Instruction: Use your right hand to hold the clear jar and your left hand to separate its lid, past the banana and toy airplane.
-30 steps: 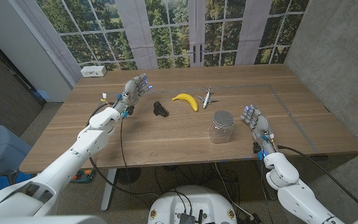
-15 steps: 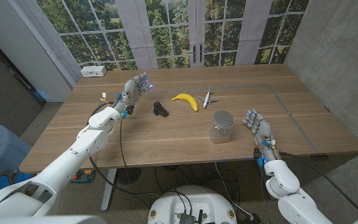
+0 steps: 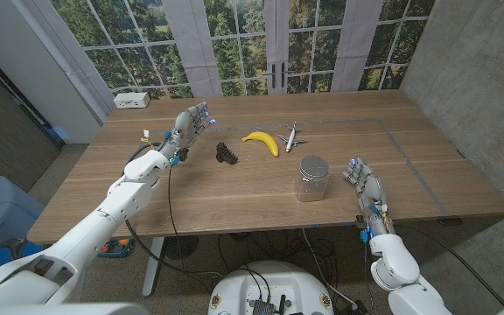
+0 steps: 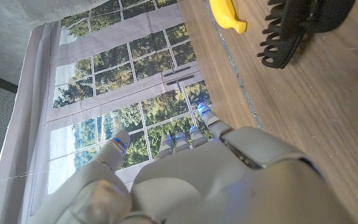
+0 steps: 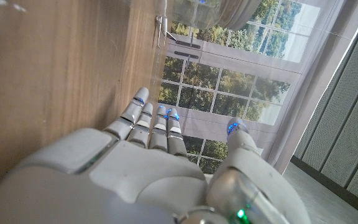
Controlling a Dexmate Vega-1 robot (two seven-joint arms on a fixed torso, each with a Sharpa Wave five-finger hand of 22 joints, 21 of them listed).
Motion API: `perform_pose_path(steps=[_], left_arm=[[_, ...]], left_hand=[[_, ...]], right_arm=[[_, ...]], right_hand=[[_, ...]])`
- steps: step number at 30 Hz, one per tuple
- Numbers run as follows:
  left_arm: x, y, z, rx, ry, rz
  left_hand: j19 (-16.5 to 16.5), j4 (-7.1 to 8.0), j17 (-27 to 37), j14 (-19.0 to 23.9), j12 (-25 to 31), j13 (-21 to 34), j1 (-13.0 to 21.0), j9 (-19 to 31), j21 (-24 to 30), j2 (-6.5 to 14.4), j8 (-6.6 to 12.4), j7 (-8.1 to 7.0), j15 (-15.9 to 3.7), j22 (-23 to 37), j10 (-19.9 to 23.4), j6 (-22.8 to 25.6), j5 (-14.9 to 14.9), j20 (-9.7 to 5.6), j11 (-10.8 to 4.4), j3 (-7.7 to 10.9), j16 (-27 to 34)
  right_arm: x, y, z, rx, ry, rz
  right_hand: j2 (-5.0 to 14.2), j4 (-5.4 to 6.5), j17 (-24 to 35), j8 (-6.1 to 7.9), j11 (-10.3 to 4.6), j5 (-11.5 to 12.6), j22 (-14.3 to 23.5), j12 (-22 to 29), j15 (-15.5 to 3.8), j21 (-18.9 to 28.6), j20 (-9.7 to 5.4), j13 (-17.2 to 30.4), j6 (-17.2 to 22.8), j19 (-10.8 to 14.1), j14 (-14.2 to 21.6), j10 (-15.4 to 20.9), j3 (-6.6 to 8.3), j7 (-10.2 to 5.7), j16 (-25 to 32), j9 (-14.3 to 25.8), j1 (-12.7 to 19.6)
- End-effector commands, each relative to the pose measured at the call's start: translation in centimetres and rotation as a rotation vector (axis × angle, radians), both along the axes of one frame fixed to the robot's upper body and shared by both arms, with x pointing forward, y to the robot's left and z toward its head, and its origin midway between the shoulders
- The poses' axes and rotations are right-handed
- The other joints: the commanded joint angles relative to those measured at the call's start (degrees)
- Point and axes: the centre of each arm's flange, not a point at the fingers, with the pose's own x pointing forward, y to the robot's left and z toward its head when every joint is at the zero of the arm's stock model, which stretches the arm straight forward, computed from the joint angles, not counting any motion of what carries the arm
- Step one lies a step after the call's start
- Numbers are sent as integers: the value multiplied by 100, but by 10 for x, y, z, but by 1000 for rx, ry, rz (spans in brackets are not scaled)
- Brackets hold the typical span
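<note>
Nothing begun: clear glass jar point(image 3: 312, 179) with grey metal lid point(image 3: 313, 165) just inboard of spread, empty right hand point(image 3: 363, 179); left hand point(image 3: 188, 125) likewise spread, empty.

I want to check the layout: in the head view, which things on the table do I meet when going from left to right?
left hand → black hair clip → banana → toy airplane → clear jar → right hand

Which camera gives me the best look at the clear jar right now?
The head view: the whole clear jar stands upright with its lid on, just left of the right hand. The right wrist view catches only its blurred edge.
</note>
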Motion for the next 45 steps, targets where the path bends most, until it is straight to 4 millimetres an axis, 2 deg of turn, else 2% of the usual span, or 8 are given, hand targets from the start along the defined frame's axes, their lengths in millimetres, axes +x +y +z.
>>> perform_pose_path(steps=[1,8,17,20,22,26,32,45], left_arm=[[2,-2,-1,4,2,-10],[3,-3,-1,5,2,-19],[2,-3,-1,10,-2,-27],[2,-3,-1,12,-3,-28],[2,-2,-2,11,-2,-30],[2,-1,-2,10,-2,-35],[4,0,-2,10,-3,-41],[8,6,0,12,2,-48]], left_hand=[[54,-24,18,29,51,31,-65,20,-18,204,30,41,-225,14,-1,-14,-9,-250,-7,24,23],[55,-27,18,28,50,31,-67,20,-28,205,29,44,-219,14,-4,-17,-8,-246,-10,23,21],[61,-38,17,27,49,31,-71,20,-49,203,28,48,-223,14,-4,-20,-8,-247,-8,19,19],[66,-43,16,29,50,31,-72,20,-55,202,28,52,-219,15,-3,-22,-8,-241,-2,18,19],[67,-46,16,30,48,31,-72,20,-61,202,28,50,-217,15,-6,-23,-8,-238,0,18,19],[71,-50,15,31,49,31,-73,20,-68,202,28,49,-219,15,-5,-23,-8,-237,1,17,19],[79,-56,15,30,48,31,-74,20,-76,202,27,54,-220,15,-7,-28,-8,-233,-7,16,17],[103,-68,14,32,47,31,-77,20,-98,209,26,73,-199,16,-11,-35,-7,-231,11,15,17]], right_arm=[[-18,9,-9,-1,-10,-58],[-25,18,-14,-22,-5,-98],[-35,27,-14,-133,5,-229],[-36,33,-16,-158,12,-265],[-38,38,-17,-183,20,-291],[-38,52,-19,-217,32,-328],[-35,73,-26,-264,50,-369],[-32,94,-31,-317,61,-359]], right_hand=[[-24,-16,-4,6,4,13,16,23,-3,-23,10,7,-7,47,49,26,-24,36,32,11,5],[-51,-43,-23,4,-2,19,16,21,-8,-46,19,4,-16,61,48,24,-30,35,24,10,25],[-612,-205,-155,-55,-23,74,16,-22,3,-226,44,-2,-368,65,-11,-121,-146,28,-53,12,237],[-823,-198,-202,-62,-23,127,22,-51,32,-298,173,3,-523,72,-79,-258,-196,27,-92,19,335],[-949,-170,-222,-72,-40,182,32,-48,37,-366,353,17,-702,62,-153,-334,-229,10,-114,31,415],[-1066,-132,-220,-84,-89,253,47,-72,7,-490,564,46,-939,-76,-286,-533,-278,26,-134,45,476],[-1143,-92,-193,-66,-9,382,65,-71,140,-727,481,95,-1255,-419,-593,-817,-323,137,-179,62,607],[-1442,-10,-135,-55,-55,512,78,-60,173,-1067,691,151,-1718,-881,-1008,-1245,-609,123,-189,81,532]])
